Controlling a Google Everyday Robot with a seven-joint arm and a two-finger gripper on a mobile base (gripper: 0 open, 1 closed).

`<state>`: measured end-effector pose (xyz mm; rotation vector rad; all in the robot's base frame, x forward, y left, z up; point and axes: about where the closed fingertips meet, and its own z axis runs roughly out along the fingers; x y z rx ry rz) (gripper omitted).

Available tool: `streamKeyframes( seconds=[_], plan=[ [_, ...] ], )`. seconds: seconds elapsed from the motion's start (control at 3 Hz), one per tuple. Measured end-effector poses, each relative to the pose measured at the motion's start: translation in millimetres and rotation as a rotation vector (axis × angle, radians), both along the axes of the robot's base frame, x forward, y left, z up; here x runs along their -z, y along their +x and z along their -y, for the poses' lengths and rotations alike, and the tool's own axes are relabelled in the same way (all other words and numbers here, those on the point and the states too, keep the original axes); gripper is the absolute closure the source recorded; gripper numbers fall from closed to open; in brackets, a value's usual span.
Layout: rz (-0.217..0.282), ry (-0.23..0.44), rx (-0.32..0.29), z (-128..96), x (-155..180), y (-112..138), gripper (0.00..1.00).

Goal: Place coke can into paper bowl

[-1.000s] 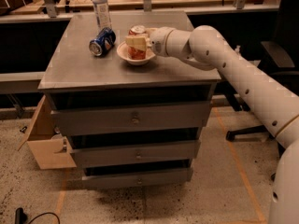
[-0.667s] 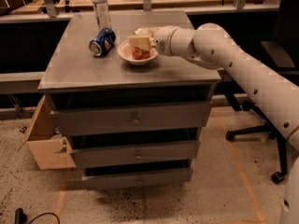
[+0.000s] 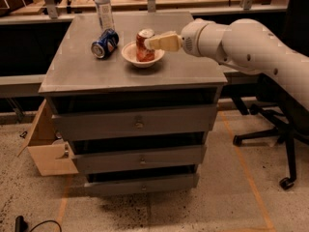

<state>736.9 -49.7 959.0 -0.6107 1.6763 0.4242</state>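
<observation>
The coke can [image 3: 140,46], red with a silver top, stands upright inside the off-white paper bowl [image 3: 129,56] on the grey drawer cabinet's top [image 3: 96,76]. My gripper [image 3: 149,43] reaches in from the right at can height. Its beige fingers [image 3: 164,42] are open, with the tips still alongside the can's right side. The far finger is mostly hidden behind the near one.
A blue soda can [image 3: 104,43] lies on its side just left of the bowl. A clear plastic bottle [image 3: 103,11] stands behind it. A cardboard box [image 3: 48,149] sits at the cabinet's lower left. An office chair base [image 3: 270,129] is on the right.
My wrist has drawn back to the right and the arm has risen. The coke can has stayed upright in the bowl.
</observation>
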Motion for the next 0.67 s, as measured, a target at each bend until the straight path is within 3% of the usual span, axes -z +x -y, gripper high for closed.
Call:
streamKeyframes(
  seconds=[0.33,0.67],
  plan=[
    [0.041,0.008,0.186,55.3,-33.7,-36.9,0.00],
    [0.086,0.017,0.264,72.4,-56.9,-59.8,0.00]
  ],
)
